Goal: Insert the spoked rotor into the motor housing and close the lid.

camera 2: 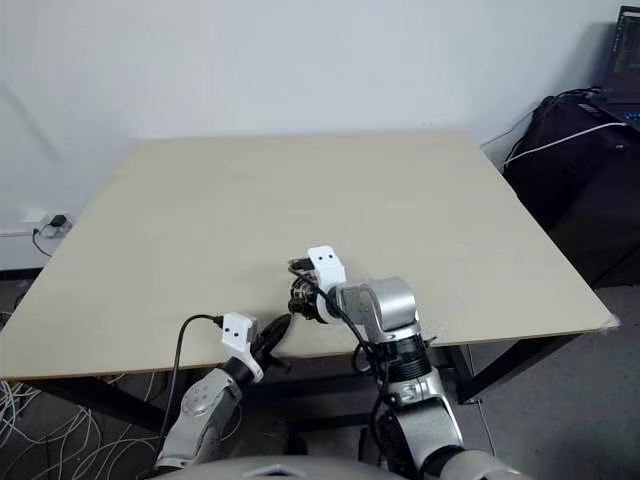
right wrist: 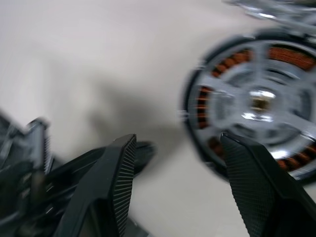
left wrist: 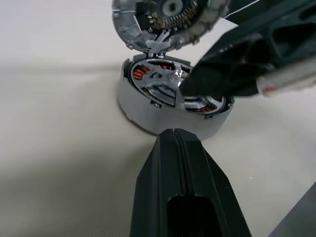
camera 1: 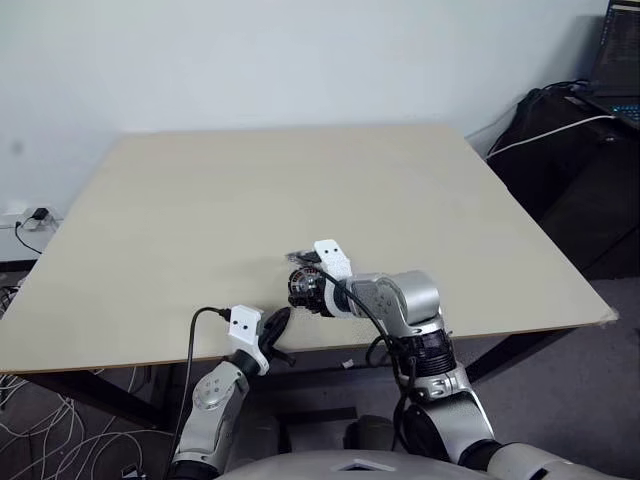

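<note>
The rotor (right wrist: 259,106) sits seated in the housing (left wrist: 148,111) on the desk (camera 1: 300,190), with the lid (left wrist: 163,19) hinged up behind it. Right gripper (right wrist: 182,187) jaws spread, empty; left gripper (left wrist: 175,143) jaws pressed together. The lid looks thin, stiff and slick (likely light), so push its rim.

Silver spoked rotor (right wrist: 261,106) seated in motor housing (left wrist: 148,111), lid (left wrist: 163,19) raised.
</note>
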Robot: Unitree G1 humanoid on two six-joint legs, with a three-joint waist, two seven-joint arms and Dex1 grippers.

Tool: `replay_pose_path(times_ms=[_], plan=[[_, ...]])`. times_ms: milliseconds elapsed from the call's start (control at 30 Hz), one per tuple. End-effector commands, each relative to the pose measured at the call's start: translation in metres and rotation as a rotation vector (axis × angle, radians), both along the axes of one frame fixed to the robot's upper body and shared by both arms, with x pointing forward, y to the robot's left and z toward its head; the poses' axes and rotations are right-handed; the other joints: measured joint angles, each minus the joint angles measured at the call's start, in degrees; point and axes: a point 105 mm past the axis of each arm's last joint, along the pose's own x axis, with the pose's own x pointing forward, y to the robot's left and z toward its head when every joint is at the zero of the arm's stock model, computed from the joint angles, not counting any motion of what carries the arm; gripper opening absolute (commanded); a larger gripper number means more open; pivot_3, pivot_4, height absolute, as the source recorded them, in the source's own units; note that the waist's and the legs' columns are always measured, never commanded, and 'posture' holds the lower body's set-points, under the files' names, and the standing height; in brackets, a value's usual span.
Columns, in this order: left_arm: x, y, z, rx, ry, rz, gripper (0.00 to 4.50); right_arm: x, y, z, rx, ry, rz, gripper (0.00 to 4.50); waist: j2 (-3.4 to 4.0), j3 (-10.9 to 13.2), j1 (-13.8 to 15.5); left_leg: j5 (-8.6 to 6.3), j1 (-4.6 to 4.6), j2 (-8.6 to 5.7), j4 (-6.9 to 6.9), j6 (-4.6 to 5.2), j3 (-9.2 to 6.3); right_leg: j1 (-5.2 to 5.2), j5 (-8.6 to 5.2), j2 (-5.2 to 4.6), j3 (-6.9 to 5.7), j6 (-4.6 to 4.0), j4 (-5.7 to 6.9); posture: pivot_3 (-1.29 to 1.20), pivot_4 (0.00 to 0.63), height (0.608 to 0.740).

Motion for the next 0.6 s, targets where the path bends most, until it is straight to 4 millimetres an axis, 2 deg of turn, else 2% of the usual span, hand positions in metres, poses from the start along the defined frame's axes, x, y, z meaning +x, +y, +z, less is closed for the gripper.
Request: replay_pose_path(times_ms=[33,100,200,267,433,600], plan=[[0.005,-0.002,0.015,-0.025,-0.05,-0.004,0.0,-0.007,0.012,0.023,0.012,-0.24,0.221,2.93,-0.01,0.0,0.03,0.0,0.01,0.0,0.02,0.0,-0.01,0.03,0.0,-0.01,-0.01,0.0,-0.02,0.0,0.0,0.74],[0.006,-0.002,0.015,-0.026,-0.05,-0.005,0.0,-0.012,0.008,0.023,-0.081,-0.419,0.391,2.93,-0.02,0.01,0.04,-0.03,0.03,-0.03,0.03,0.01,0.0,0.06,-0.01,-0.02,-0.01,0.01,-0.05,0.0,0.0,0.74],[0.006,-0.002,0.015,-0.027,-0.049,-0.006,0.0,-0.012,-0.008,0.01,-0.303,-0.663,0.653,2.93,-0.09,0.05,-0.03,-0.06,0.1,-0.06,0.06,0.05,0.01,0.16,-0.02,-0.05,-0.01,0.06,-0.1,0.0,0.0,0.74],[0.006,-0.003,0.015,-0.027,-0.048,-0.007,0.0,-0.009,-0.02,0.003,-0.41,-0.75,0.78,2.93,-0.15,0.1,-0.01,-0.04,0.17,-0.06,0.07,0.08,0.05,0.2,-0.05,-0.02,0.01,0.12,-0.1,0.0,0.0,0.74],[0.006,-0.003,0.015,-0.027,-0.047,-0.01,0.0,0.006,-0.029,0.0,-0.492,-0.849,0.865,2.93,-0.42,0.29,0.04,-0.06,0.64,0.13,0.04,0.01,0.06,0.62,-0.12,0.13,0.03,0.2,-0.07,0.0,0.0,0.74],[0.005,-0.003,0.015,-0.024,-0.047,-0.008,0.0,0.019,-0.03,0.003,-0.541,-0.927,0.926,2.93,-0.47,0.32,0.48,-0.13,0.68,0.1,0.07,-0.12,0.05,0.69,-0.01,0.01,0.03,0.06,-0.08,0.0,0.0,0.74]])
